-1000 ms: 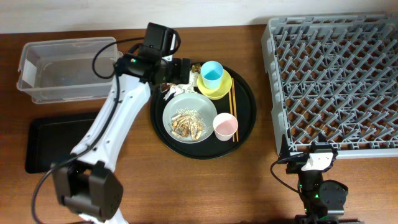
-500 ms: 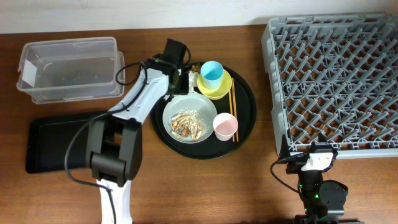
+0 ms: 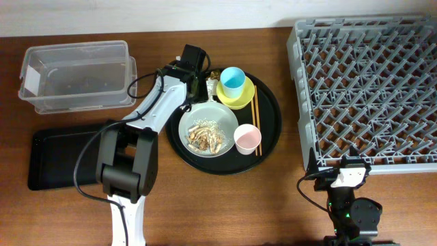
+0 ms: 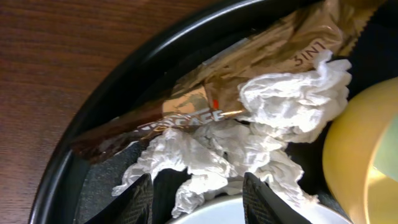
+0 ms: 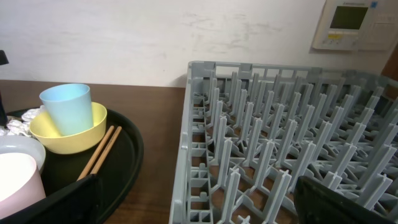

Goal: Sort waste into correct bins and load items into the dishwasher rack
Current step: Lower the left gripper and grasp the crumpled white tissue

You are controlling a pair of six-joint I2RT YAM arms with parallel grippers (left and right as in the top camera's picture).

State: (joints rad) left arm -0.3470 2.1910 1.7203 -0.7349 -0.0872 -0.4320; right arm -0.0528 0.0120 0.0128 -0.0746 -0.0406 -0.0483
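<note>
Crumpled white paper (image 4: 273, 106) lies on the round black tray's upper-left part, over a gold-brown wrapper (image 4: 249, 56). My left gripper (image 4: 198, 180) is down on it, fingers pressed against the paper's lower folds, beside the grey plate (image 3: 222, 116) that holds food scraps (image 3: 205, 135). A blue cup (image 3: 233, 80) stands in the yellow bowl (image 3: 246, 96), and a pink cup (image 3: 247, 138) stands at the plate's right. My right gripper (image 5: 196, 186) hangs open and empty at the front-left corner of the grey dishwasher rack (image 3: 369, 89).
A clear tub (image 3: 75, 82) sits at the far left with a shallow black rectangular tray (image 3: 54, 157) in front of it. Chopsticks (image 3: 255, 123) lie on the round black tray (image 3: 273, 116). Bare wood separates the tray and the rack.
My left arm dropped onto the tray's upper-left part, and its jaws narrowed from wide open onto the crumpled paper. The right arm stayed still.
</note>
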